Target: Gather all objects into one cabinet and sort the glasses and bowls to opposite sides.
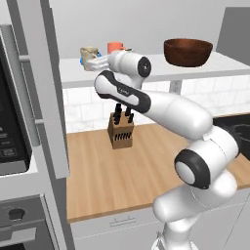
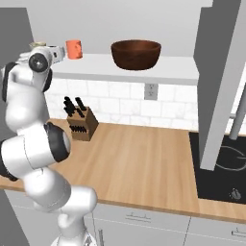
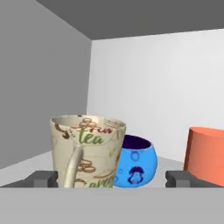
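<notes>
Hand view, left to right. The beige mug (image 3: 87,151), printed with "tea", stands upright on the white shelf (image 3: 26,164) of the open wall cabinet (image 3: 43,87), near its grey left wall. Its long axis is vertical, its mouth faces up, and its handle points toward the camera. Just behind it to the right sits the small blue bowl (image 3: 138,164), opening upward. Whether the two touch cannot be told. Farther right stands the orange mug (image 3: 205,153), upright.

The gripper (image 3: 111,179) is spread wide. One fingertip lies left of the beige mug and the other well to the right of the bowl, neither touching anything.

Left base view. The large brown bowl (image 1: 188,51) rests upright, well apart from the others, toward the shelf's right end.

Step in hand, as judged: sorting. All four pieces are already in one cabinet, but the blue bowl sits between the two mugs. The next move probably calls for centring and closing on the beige mug, which blocks the bowl. The handle faces the hand, so the fingers must straddle the body squarely.
</notes>
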You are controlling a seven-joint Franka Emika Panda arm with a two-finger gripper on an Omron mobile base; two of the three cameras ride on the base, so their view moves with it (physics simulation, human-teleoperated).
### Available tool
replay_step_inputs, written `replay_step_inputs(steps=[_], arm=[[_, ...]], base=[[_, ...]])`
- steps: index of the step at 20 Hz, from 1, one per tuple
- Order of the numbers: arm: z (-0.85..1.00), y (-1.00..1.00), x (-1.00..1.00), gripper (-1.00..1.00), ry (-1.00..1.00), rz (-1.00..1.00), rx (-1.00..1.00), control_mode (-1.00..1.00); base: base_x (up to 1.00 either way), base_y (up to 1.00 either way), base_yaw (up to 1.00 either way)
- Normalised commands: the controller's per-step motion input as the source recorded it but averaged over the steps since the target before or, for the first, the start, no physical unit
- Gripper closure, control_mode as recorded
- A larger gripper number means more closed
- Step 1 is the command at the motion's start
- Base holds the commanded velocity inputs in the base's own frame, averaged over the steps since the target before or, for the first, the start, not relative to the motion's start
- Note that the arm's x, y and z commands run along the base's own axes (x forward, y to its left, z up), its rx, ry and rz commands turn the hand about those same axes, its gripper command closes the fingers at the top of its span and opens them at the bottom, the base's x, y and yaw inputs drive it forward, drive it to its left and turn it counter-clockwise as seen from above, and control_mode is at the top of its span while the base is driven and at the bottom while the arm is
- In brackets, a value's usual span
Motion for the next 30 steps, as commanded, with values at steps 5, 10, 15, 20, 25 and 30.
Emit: replay_step_inputs(steps=[5,10,15,20,25,30], arm=[[0.18,-0.38,-0.49,-1.0,0.0,-0.15,0.0,-1.0],[0.6,-0.39,-0.61,-1.0,0.08,-0.2,0.0,-1.0],[0.63,-0.46,-0.61,-1.0,0.21,-0.18,0.0,-1.0],[0.22,-0.28,-0.89,-1.0,0.27,-0.19,-0.01,-1.0],[-0.02,-0.54,-1.0,-1.0,0.19,-0.1,0.0,-1.0],[-0.24,-0.97,-1.0,-1.0,0.05,-0.01,0.04,-1.0]], base=[[0.0,0.0,0.0],[0.0,0.0,0.0],[0.0,0.0,0.0],[0.0,0.0,0.0],[0.0,0.0,0.0],[0.0,0.0,0.0]])
